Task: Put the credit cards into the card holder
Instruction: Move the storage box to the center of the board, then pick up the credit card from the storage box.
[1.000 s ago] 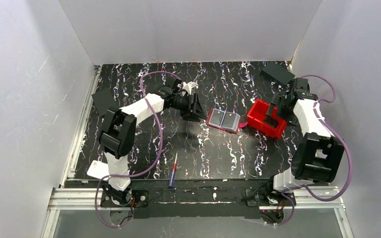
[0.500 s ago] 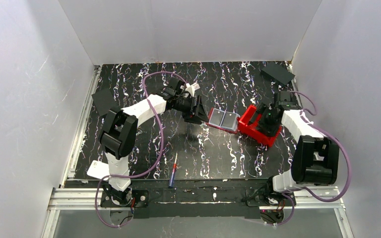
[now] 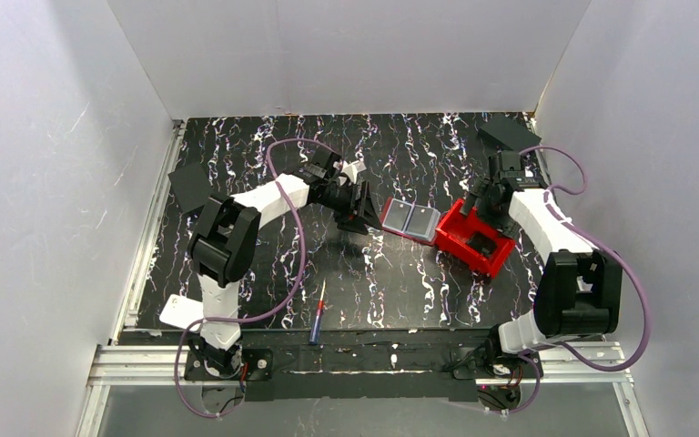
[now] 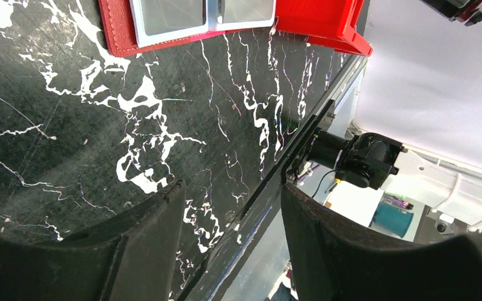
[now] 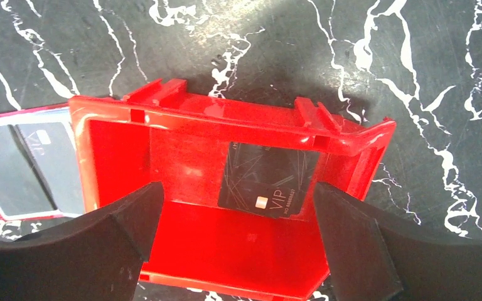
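Note:
The card holder (image 3: 410, 219) lies open on the black table, a red case with two grey card faces showing in its pockets (image 5: 19, 166); its lower edge also appears in the left wrist view (image 4: 163, 25). A dark credit card (image 5: 268, 182) marked VIP lies on the floor of the red bin (image 3: 473, 239). My right gripper (image 5: 235, 232) hangs open over the bin, one finger on each side of the card, touching nothing. My left gripper (image 4: 232, 219) is open and empty, just left of the holder (image 3: 364, 214).
The bin's (image 5: 226, 119) left wall touches the holder's right edge. Black flat squares lie at the back right corner (image 3: 508, 134) and at the left (image 3: 189, 187). A blue and red pen (image 3: 317, 320) and a white piece (image 3: 177, 311) rest near the front edge.
My right gripper swung from the bin's right side to above its far wall, and the bin slid left against the holder. The left gripper shifted slightly.

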Robot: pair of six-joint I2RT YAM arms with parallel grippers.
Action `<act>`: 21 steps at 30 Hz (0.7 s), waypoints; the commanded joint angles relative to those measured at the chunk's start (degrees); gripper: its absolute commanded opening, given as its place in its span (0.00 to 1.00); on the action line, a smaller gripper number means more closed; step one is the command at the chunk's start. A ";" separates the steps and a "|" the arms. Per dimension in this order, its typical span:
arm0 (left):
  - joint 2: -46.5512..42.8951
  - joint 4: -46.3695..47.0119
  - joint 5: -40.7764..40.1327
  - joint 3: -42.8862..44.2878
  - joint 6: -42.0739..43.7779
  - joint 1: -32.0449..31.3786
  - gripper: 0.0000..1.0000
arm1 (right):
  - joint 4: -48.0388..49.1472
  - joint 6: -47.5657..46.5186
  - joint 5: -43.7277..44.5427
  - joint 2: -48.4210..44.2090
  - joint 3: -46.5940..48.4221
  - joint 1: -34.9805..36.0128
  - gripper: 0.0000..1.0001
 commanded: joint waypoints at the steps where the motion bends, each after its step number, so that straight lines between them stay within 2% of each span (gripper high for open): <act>1: 0.00 -0.91 0.64 2.45 -1.60 -0.82 0.56 | 0.93 3.50 6.99 0.79 -1.49 2.04 0.98; 4: -0.38 -0.91 0.40 3.13 -2.34 -1.40 0.56 | 4.14 3.68 6.88 1.36 -3.86 2.11 0.98; 13: -1.09 -1.18 0.16 3.76 -2.66 -2.59 0.56 | 3.21 7.90 12.26 5.54 -5.79 3.56 0.98; 21: -2.58 -1.78 0.34 2.80 -1.70 -2.68 0.56 | 9.88 10.58 9.74 8.15 -10.38 3.66 0.98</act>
